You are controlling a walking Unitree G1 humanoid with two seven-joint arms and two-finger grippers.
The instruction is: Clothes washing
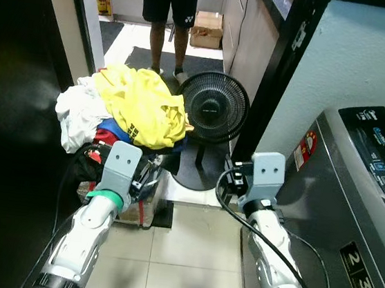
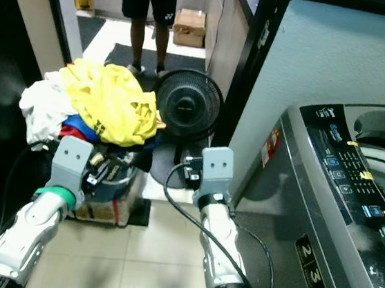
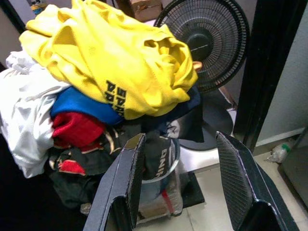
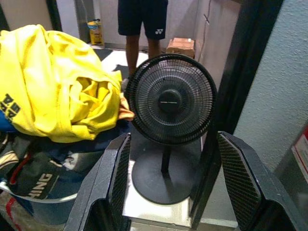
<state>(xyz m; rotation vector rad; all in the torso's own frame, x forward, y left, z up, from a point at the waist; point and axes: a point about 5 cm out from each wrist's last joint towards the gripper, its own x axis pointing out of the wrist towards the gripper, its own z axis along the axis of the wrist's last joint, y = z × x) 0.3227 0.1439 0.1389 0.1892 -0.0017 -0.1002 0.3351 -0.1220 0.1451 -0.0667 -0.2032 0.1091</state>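
1. Laundry pile (image 1: 123, 112): heaped well above the rim of a basket (image 3: 161, 192) that stands on a taped box, at the robot's left front.
2. Yellow shirt (image 3: 115, 57): topmost in the pile, crumpled, with dark lettering on one fold.
3. White garment (image 1: 77, 117): hangs over the pile's left side.
4. Blue garment (image 3: 82, 108) and red garment (image 3: 72, 127): under the yellow shirt, above darker clothes.
5. Fan (image 1: 212, 108): black, on a round base, standing on the floor just right of the pile; its grille touches or nearly touches the yellow shirt.
6. Washer (image 2: 336, 223): grey top-loader at the robot's right, control panel facing up, digits 2, 3, 5 printed along its near edge.
7. Left gripper (image 3: 180, 180): fingers spread apart, empty, held low before the basket and pointed at the pile.
8. Right gripper (image 4: 168, 185): fingers spread apart, empty, pointed at the fan's stand, beside the washer's front corner.
9. Person (image 1: 170, 2): stands beyond the pile on a dark mat, in black shorts and a red top, seen from the waist down.
10. Cardboard box (image 1: 207, 29): on the floor by the person.
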